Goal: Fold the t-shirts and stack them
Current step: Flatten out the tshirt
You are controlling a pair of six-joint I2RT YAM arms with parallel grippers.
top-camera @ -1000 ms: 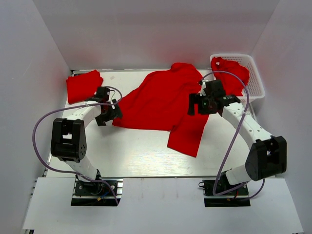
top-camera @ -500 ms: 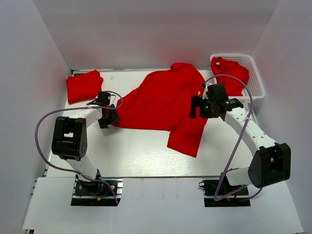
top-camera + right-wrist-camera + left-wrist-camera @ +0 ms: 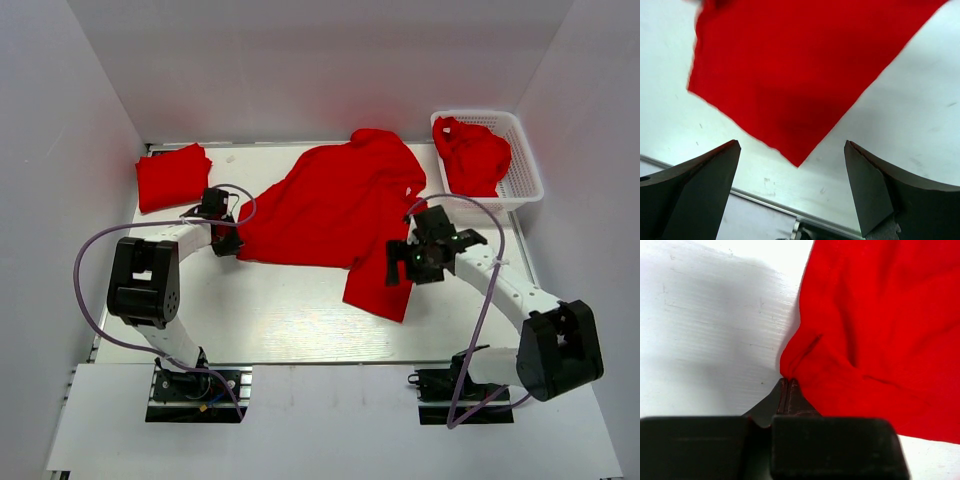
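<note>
Pinching a bunched left corner of the large, rumpled bright red cloth t-shirt (image 3: 875, 315), the left gripper (image 3: 788, 383) is clenched on the fabric, low against the white table (image 3: 705, 330). The right gripper (image 3: 791, 150) hangs released, jaws wide apart, directly over the same shirt's near pointed corner. The shirt sprawls diagonally across mid-table, creased, one end trailing toward the arms. A folded red shirt (image 3: 172, 175) rests at the far left; another crumpled red shirt (image 3: 475, 155) lies in the white plastic lattice basket (image 3: 528, 180) at far right. Advisably, the right jaws should descend squarely, seize the corner fully, then both arms draw apart evenly to flatten cloth before folding.
</note>
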